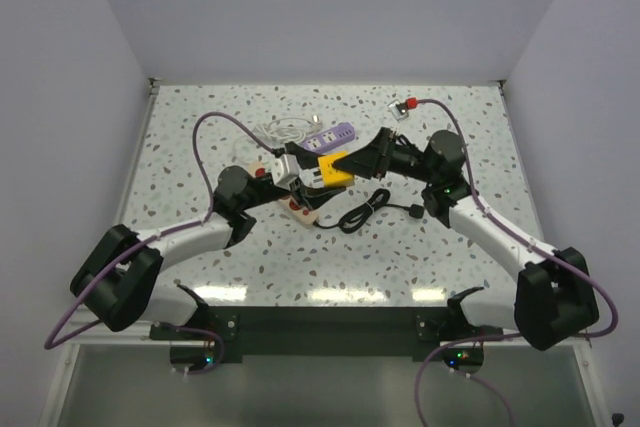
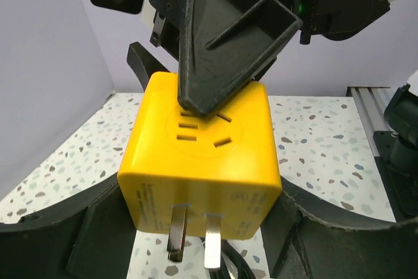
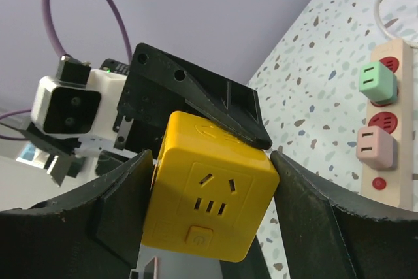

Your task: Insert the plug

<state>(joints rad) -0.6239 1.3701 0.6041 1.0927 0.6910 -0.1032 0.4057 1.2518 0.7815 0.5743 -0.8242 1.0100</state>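
Left gripper (image 2: 206, 227) is letting go of the yellow cube plug (image 2: 196, 161), a finger (image 2: 78, 227) to either side. The right gripper (image 3: 209, 207) clamps the same cube across another pair of faces, so the plug sits between both grippers, raised clear of the table (image 1: 400, 257). Embossed print on the prong face is too faint to read. Two flat prongs (image 2: 211, 246) end just above the lower frame edge. The power strip (image 3: 392, 96), partly cut off, carries a green and a pink adapter.
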